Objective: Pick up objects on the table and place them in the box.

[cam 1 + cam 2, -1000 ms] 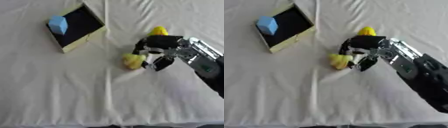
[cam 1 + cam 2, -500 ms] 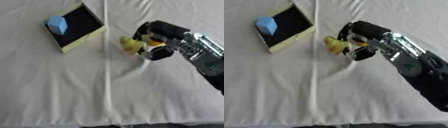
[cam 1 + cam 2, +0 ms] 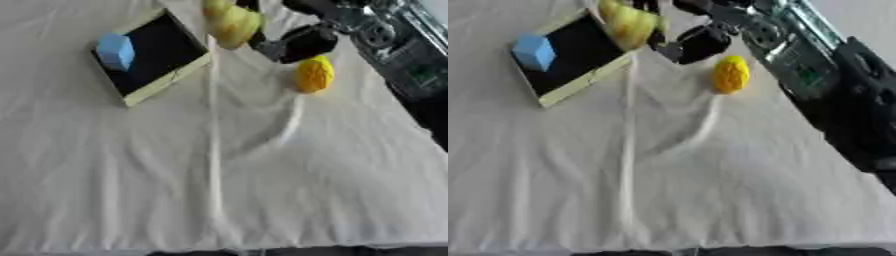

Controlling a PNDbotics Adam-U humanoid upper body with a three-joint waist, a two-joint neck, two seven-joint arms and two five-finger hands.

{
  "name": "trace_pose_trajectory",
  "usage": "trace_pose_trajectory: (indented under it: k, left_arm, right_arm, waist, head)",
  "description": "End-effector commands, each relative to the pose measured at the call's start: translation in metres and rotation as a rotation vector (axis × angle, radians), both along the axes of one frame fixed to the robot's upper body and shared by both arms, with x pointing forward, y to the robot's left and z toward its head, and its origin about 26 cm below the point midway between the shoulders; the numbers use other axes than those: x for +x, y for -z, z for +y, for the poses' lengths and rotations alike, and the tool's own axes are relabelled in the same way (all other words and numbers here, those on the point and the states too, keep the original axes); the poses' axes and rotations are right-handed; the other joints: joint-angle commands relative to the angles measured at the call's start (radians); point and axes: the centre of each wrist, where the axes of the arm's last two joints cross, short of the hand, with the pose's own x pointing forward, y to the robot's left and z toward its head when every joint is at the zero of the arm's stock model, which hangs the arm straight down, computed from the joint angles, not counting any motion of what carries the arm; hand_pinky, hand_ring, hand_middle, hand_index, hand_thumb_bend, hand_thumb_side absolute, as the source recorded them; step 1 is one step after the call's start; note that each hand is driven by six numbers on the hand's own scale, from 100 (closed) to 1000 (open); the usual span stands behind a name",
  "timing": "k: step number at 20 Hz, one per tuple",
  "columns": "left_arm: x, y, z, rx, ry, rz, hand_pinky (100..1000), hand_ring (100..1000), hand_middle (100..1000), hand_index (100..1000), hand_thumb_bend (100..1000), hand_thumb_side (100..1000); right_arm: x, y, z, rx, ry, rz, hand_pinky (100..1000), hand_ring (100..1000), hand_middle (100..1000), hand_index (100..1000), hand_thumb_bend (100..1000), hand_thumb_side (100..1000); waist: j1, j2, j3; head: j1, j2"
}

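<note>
My right hand [image 3: 293,37] reaches in from the upper right and is shut on a pale yellow-green fruit-like object [image 3: 231,22], held up near the top edge just right of the box. The box [image 3: 157,55] is flat with a black inside and a pale yellow rim, lying at the upper left. A light blue block [image 3: 115,50] sits in its left part. A round yellow object [image 3: 313,74] lies on the white cloth below the hand. The left hand shows in no view.
A white cloth [image 3: 219,175] with a long crease down the middle covers the table. My dark forearm [image 3: 833,95] crosses the upper right. The table's front edge runs along the bottom.
My right hand has lifted the yellow-green object off the cloth and carried it up and left towards the box. The camera view has not changed.
</note>
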Motion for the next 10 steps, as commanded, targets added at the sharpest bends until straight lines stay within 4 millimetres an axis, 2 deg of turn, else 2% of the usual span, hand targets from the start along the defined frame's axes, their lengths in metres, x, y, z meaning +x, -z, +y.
trace_pose_trajectory:
  k: [1, 3, 6, 10]
  left_arm:
    - [-0.003, -0.009, -0.001, 0.015, 0.013, -0.031, 792, 761, 693, 890, 171, 425]
    - [-0.003, -0.009, -0.002, 0.014, 0.017, -0.033, 792, 761, 694, 890, 171, 426]
    - [0.0, -0.016, -0.011, 0.009, 0.058, -0.059, 791, 760, 693, 890, 170, 427]
    - [0.0, -0.019, -0.013, 0.009, 0.072, -0.067, 791, 760, 693, 890, 168, 429]
  right_arm:
    - [0.02, 0.0, 0.002, 0.002, 0.0, -0.005, 829, 686, 465, 580, 100, 100]
    - [0.025, 0.002, 0.002, 0.004, 0.0, -0.011, 830, 692, 469, 584, 100, 100]
    - [0.034, -0.005, 0.009, 0.058, 0.039, -0.012, 830, 693, 471, 585, 100, 100]
    - [0.048, 0.006, 0.025, 0.091, 0.113, 0.053, 829, 696, 473, 586, 100, 100]
  waist:
    - [0.002, -0.021, 0.001]
    - [0.004, -0.018, 0.003]
    - [-0.002, 0.007, 0.048]
    - [-0.01, 0.02, 0.07]
  head:
    - [-0.008, -0.005]
    - [-0.015, -0.007]
    - [-0.055, -0.026]
    - [-0.065, -0.036]
